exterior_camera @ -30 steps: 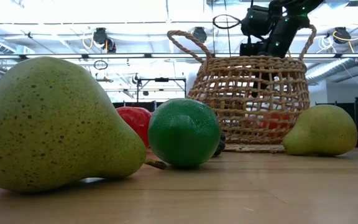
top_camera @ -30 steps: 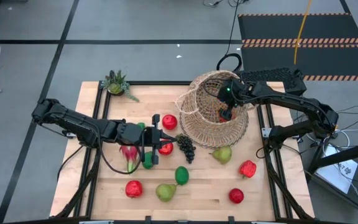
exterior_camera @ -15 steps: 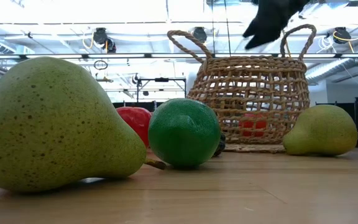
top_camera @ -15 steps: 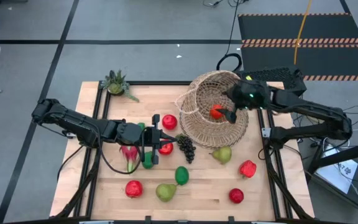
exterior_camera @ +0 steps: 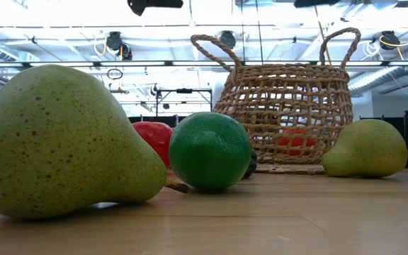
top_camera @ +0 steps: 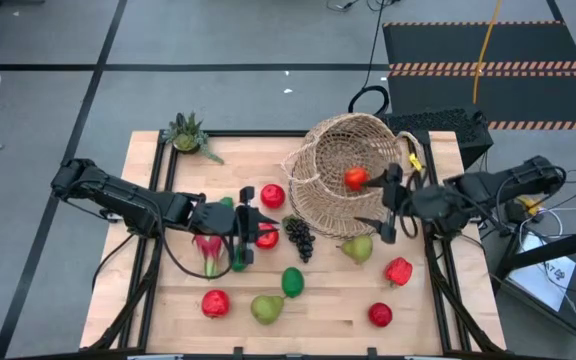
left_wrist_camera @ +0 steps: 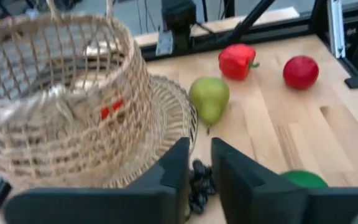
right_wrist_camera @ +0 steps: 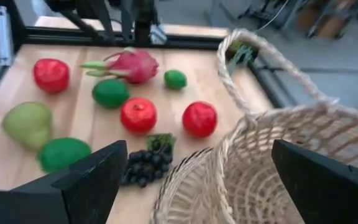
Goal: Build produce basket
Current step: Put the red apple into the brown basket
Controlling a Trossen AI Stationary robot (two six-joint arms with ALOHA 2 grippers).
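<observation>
Currently we see the basket [top_camera: 349, 176] upper right of centre in the high view, a red piece [top_camera: 354, 179] inside; the right gripper [top_camera: 388, 203], fingers spread and empty, sits just right of it; the left gripper [top_camera: 251, 227], fingers slightly parted, sits left of the grapes [top_camera: 299, 236]

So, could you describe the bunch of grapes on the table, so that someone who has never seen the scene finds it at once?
Start at the large woven basket at the far right of the table. Just off its left rim, toward the table's middle, lies the grape bunch, beside a red apple. It is the only dark purple, knobbly cluster; every fruit around it is a smooth single piece.
</observation>
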